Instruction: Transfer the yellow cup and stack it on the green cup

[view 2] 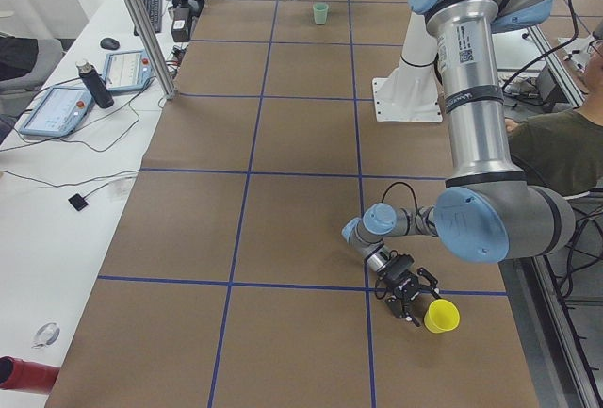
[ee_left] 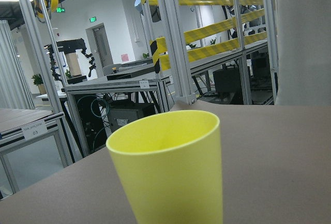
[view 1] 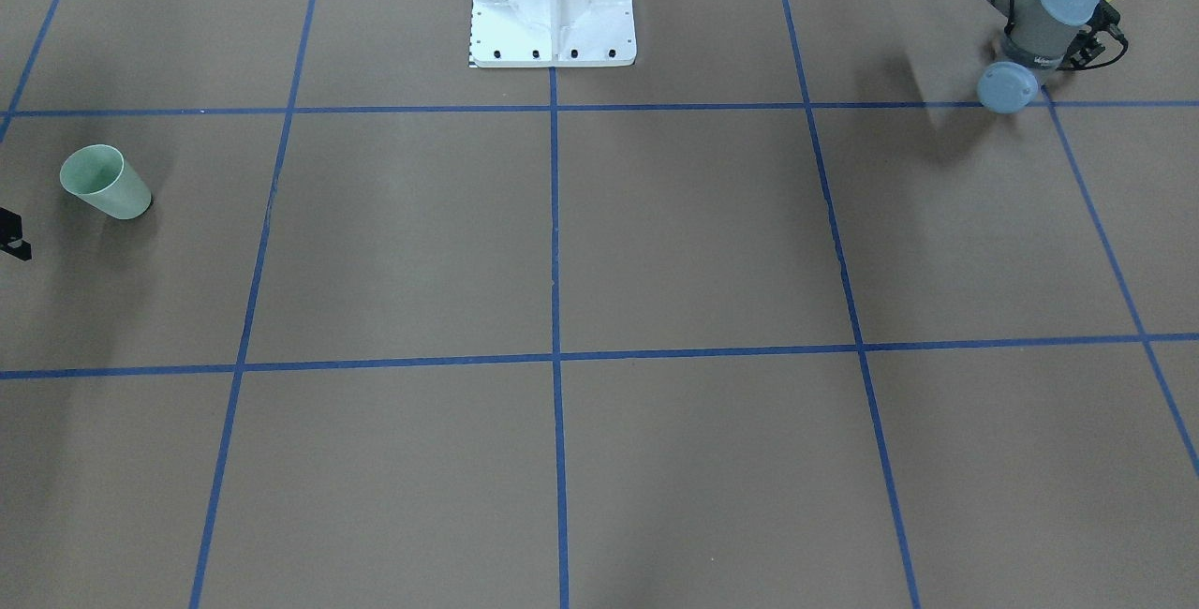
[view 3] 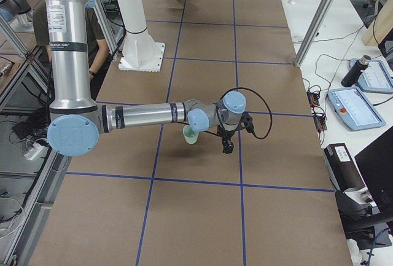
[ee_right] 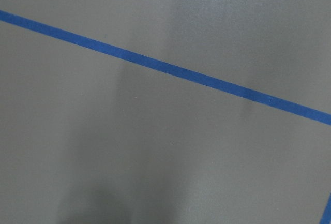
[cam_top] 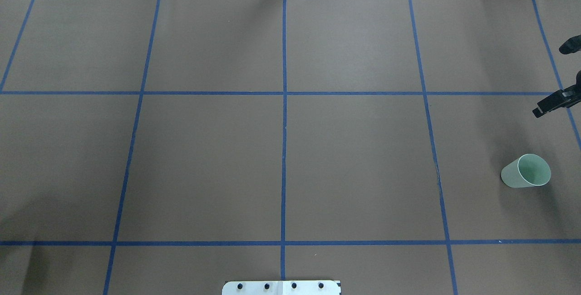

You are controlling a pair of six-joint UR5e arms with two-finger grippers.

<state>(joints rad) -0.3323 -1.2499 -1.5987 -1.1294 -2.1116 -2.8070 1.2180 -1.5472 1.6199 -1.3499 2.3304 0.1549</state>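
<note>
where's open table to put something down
The whole middle is bare: the squares either side of the centre blue tape line, from the robot base to the far edge. Crowded spots: around the green cup beside the right end effector, and the yellow cup by the left end effector.

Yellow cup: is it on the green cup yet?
Not yet. Nothing is stacked: the yellow cup is at one end of the table, and the green cup is far off at the other. In hand: the left gripper is right beside the yellow cup. Still to do: grabbing it, carrying it over, stacking it.
</note>
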